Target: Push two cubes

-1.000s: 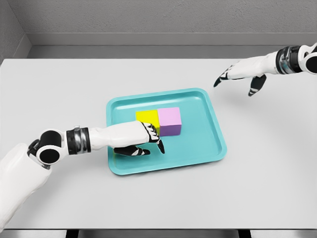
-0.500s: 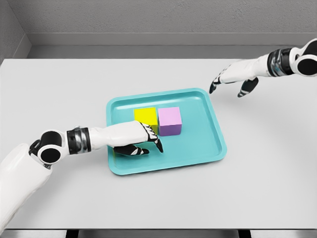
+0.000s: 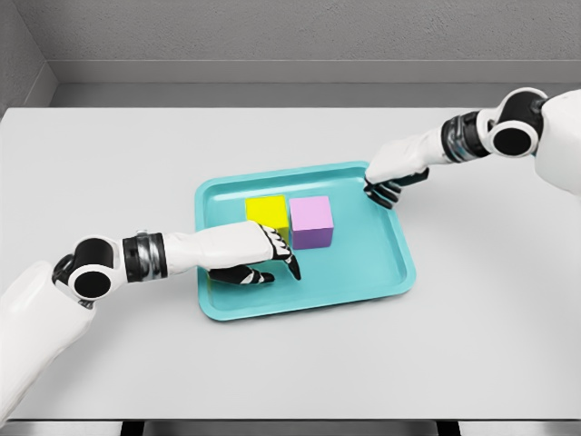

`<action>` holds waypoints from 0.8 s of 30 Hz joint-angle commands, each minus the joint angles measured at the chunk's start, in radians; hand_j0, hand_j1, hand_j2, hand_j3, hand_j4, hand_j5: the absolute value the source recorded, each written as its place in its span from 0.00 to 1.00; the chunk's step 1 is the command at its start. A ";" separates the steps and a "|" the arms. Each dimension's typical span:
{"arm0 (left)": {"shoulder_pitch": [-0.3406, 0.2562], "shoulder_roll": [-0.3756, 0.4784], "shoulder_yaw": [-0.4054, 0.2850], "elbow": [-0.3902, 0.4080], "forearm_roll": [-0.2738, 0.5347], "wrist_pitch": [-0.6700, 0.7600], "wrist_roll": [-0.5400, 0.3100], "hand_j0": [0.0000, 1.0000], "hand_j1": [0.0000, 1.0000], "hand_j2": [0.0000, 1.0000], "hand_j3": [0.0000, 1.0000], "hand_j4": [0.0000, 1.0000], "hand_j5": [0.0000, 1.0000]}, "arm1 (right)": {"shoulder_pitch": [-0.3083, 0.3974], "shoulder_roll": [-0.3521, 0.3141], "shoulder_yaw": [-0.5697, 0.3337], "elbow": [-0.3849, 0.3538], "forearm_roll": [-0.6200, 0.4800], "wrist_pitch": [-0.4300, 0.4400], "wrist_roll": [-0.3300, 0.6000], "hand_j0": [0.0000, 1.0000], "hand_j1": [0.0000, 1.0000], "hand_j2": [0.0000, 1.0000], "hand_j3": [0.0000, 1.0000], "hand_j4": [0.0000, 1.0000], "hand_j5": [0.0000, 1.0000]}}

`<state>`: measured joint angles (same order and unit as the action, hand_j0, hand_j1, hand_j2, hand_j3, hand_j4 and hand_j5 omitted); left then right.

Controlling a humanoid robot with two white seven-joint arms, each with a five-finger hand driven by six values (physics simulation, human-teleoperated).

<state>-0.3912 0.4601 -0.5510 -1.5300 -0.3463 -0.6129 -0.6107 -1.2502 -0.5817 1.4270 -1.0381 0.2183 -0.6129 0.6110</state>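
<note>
A yellow cube [image 3: 267, 211] and a pink cube [image 3: 311, 221] stand side by side in the middle of a teal tray [image 3: 390, 263], nearly touching. My left hand [image 3: 272, 257] lies low inside the tray, just in front of the yellow cube. Its fingers [image 3: 292, 266] are extended, pointing right and holding nothing. My right hand [image 3: 385, 188] hovers over the tray's far right rim, up and to the right of the pink cube and apart from it. Its fingers are relaxed and empty.
The tray sits on a white table [image 3: 490, 318]. A grey wall [image 3: 290, 36] rises behind the table's far edge.
My right hand has swung left and down, from over the bare table to the tray's far right rim. The left hand has barely moved. The yellow cube has shifted slightly left.
</note>
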 commanded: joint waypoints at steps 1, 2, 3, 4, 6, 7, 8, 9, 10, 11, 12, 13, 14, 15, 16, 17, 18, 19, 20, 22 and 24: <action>0.000 0.002 0.000 -0.010 0.007 0.002 0.000 0.60 0.60 0.60 0.60 0.60 0.60 | -0.002 0.005 0.007 -0.016 -0.004 0.002 0.000 0.13 0.13 0.13 0.13 0.13 0.13; 0.000 0.003 0.000 -0.019 0.007 0.002 0.000 0.60 0.60 0.60 0.60 0.60 0.60 | -0.002 0.005 0.007 -0.017 -0.004 0.002 0.000 0.13 0.13 0.13 0.13 0.13 0.13; 0.002 0.005 0.000 -0.025 0.009 0.002 0.000 0.60 0.60 0.60 0.60 0.60 0.60 | -0.002 0.005 0.007 -0.023 -0.004 0.002 0.000 0.13 0.13 0.13 0.13 0.13 0.13; 0.005 0.006 0.000 -0.036 0.010 0.002 0.000 0.61 0.61 0.61 0.61 0.61 0.61 | -0.002 0.005 0.007 -0.023 -0.004 0.002 0.000 0.13 0.13 0.13 0.13 0.13 0.13; 0.021 0.012 0.002 -0.074 0.015 0.002 0.000 0.61 0.61 0.61 0.61 0.61 0.61 | -0.002 0.007 0.010 -0.023 -0.004 0.002 0.000 0.13 0.13 0.13 0.13 0.13 0.13; 0.025 0.012 0.002 -0.082 0.018 0.002 0.000 0.61 0.61 0.61 0.61 0.61 0.61 | -0.002 0.010 0.016 -0.023 -0.004 0.002 0.000 0.13 0.13 0.13 0.13 0.13 0.13; 0.023 0.032 0.003 -0.101 0.021 0.002 0.000 0.61 0.61 0.61 0.61 0.61 0.61 | -0.002 0.014 0.026 -0.023 -0.004 0.002 0.000 0.13 0.13 0.13 0.13 0.13 0.13; 0.023 0.054 0.003 -0.116 0.035 0.002 0.000 0.61 0.61 0.61 0.61 0.61 0.61 | -0.002 0.019 0.027 -0.023 -0.004 0.002 0.000 0.13 0.13 0.13 0.13 0.13 0.13; 0.025 0.060 0.008 -0.117 0.038 0.002 0.000 0.61 0.61 0.61 0.61 0.61 0.61 | -0.003 0.022 0.036 -0.023 -0.004 0.002 0.000 0.13 0.13 0.13 0.13 0.13 0.13; 0.021 0.094 0.008 -0.117 0.044 0.002 0.000 0.61 0.61 0.61 0.61 0.61 0.61 | -0.002 0.036 0.044 -0.023 -0.004 0.002 0.000 0.13 0.13 0.13 0.13 0.13 0.13; 0.021 0.111 0.009 -0.116 0.050 0.002 0.000 0.61 0.61 0.61 0.61 0.61 0.61 | -0.002 0.045 0.049 -0.023 -0.004 0.002 0.000 0.13 0.13 0.13 0.13 0.13 0.13; 0.026 0.135 0.011 -0.111 0.050 0.002 0.000 0.61 0.61 0.61 0.61 0.61 0.61 | -0.002 0.054 0.050 -0.023 -0.005 0.002 0.000 0.13 0.13 0.13 0.13 0.13 0.13; 0.026 0.140 0.013 -0.105 0.050 0.002 0.000 0.61 0.61 0.61 0.61 0.61 0.61 | -0.002 0.056 0.055 -0.023 -0.005 0.002 0.000 0.13 0.13 0.13 0.13 0.13 0.13; 0.026 0.147 0.013 -0.088 0.050 0.002 0.000 0.61 0.61 0.61 0.61 0.61 0.61 | -0.002 0.057 0.055 -0.023 -0.005 0.002 0.000 0.13 0.13 0.13 0.13 0.13 0.13; 0.025 0.152 0.013 -0.070 0.050 0.002 0.000 0.61 0.61 0.61 0.61 0.61 0.61 | -0.002 0.057 0.056 -0.023 -0.007 0.002 0.000 0.13 0.13 0.13 0.13 0.13 0.13; 0.021 0.153 0.014 -0.061 0.052 0.002 0.000 0.61 0.61 0.61 0.61 0.61 0.61 | -0.002 0.063 0.058 -0.023 -0.007 0.002 0.000 0.13 0.13 0.13 0.13 0.13 0.13; 0.017 0.166 0.017 -0.050 0.061 0.002 0.000 0.61 0.61 0.61 0.61 0.61 0.61 | -0.002 0.065 0.058 -0.023 -0.007 0.002 0.000 0.13 0.13 0.13 0.13 0.13 0.13; 0.014 0.169 0.031 -0.021 0.064 0.002 0.000 0.61 0.61 0.61 0.61 0.61 0.61 | -0.002 0.068 0.058 -0.025 -0.007 0.002 0.000 0.13 0.13 0.13 0.13 0.13 0.13; 0.012 0.167 0.031 0.010 0.062 0.002 0.000 0.61 0.61 0.61 0.61 0.61 0.61 | -0.002 0.072 0.058 -0.025 -0.007 0.002 0.000 0.13 0.13 0.13 0.13 0.13 0.13; -0.002 0.169 0.031 0.031 0.064 0.002 0.000 0.61 0.61 0.61 0.61 0.61 0.61 | 0.000 0.079 0.058 -0.023 -0.008 0.002 0.000 0.13 0.13 0.13 0.13 0.13 0.13; -0.002 0.167 0.031 0.033 0.064 0.002 0.000 0.61 0.61 0.61 0.61 0.61 0.61 | 0.000 0.079 0.069 -0.023 -0.010 0.002 0.000 0.13 0.13 0.13 0.13 0.13 0.13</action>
<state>-0.3927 0.6244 -0.5224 -1.5136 -0.2914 -0.6134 -0.6112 -1.2502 -0.5071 1.4908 -1.0616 0.2130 -0.6127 0.6109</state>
